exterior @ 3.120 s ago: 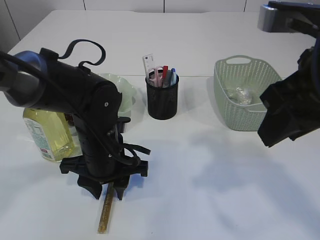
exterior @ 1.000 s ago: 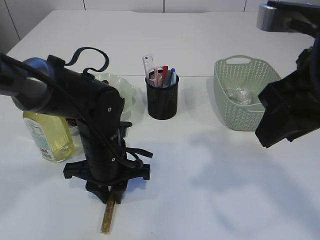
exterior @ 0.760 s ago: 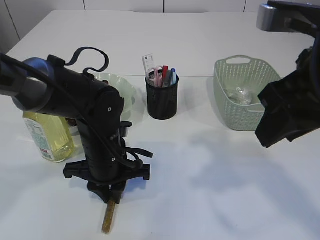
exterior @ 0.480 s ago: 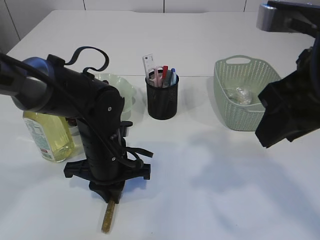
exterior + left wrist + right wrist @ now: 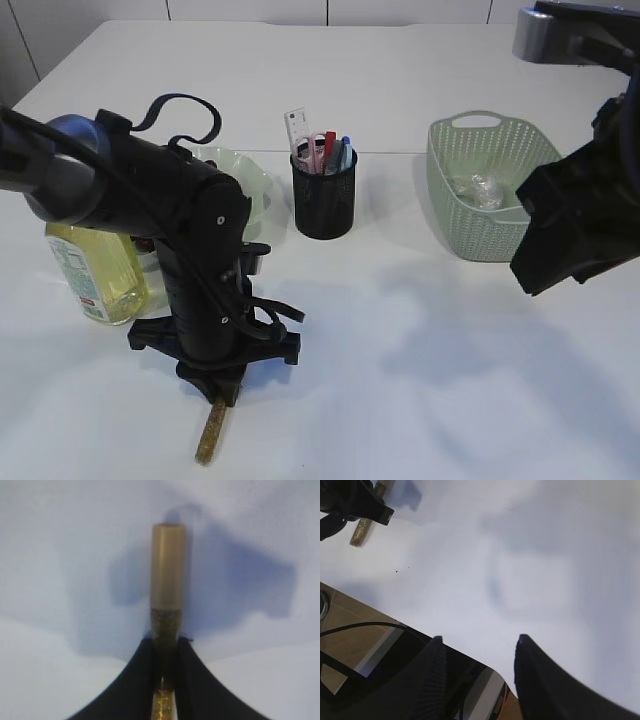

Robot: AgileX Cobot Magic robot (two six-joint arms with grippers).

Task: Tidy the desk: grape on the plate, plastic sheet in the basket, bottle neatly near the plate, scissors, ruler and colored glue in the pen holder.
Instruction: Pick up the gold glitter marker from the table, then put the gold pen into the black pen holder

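Down low, left end effector (image 5: 165,647) was pinched narrow on the gold glitter glue stick (image 5: 168,580), fingers (image 5: 137,680) pressing both sides of its glittered barrel, capped end jutting forward over the white surface (image 5: 420,380). Right end effector (image 5: 477,647) hung apart, about half open, nothing between its fingers. Beyond: pen holder (image 5: 324,195), plate (image 5: 245,175), bottle (image 5: 95,270), basket (image 5: 490,185).

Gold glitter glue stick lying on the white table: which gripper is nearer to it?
Left. The left gripper is closed around the gold glitter glue stick; the right gripper hangs open far off to the right, near the green basket.
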